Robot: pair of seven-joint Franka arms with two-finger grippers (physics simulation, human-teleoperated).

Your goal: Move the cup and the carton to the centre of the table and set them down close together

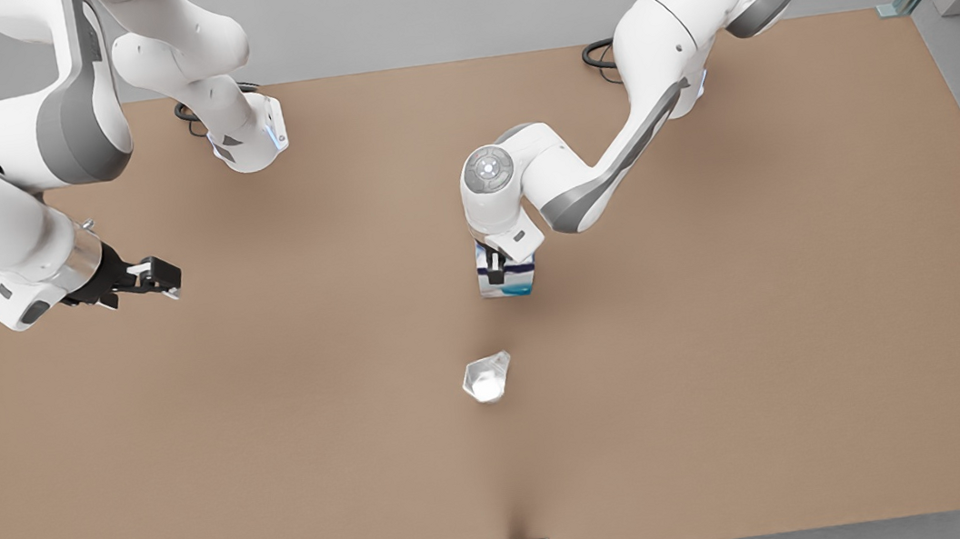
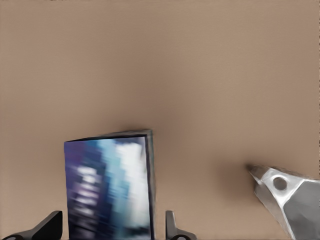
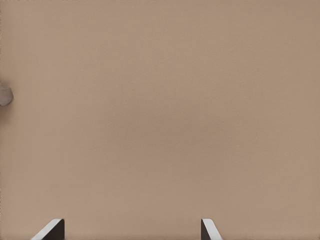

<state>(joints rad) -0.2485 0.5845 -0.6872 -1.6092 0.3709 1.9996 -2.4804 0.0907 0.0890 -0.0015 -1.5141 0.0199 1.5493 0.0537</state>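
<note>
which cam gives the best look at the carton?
Left wrist view: the carton sits close up between the left gripper fingers, its blue print facing the camera. In the front view the carton is small and partly covered by that arm's wrist.

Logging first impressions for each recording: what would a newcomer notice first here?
Near the table's middle, the left gripper stands at the carton, its jaws either side of it in the left wrist view. The cup stands upright just in front of the carton, apart from it. The right gripper waits with jaws open over bare table at the front view's left.
</note>
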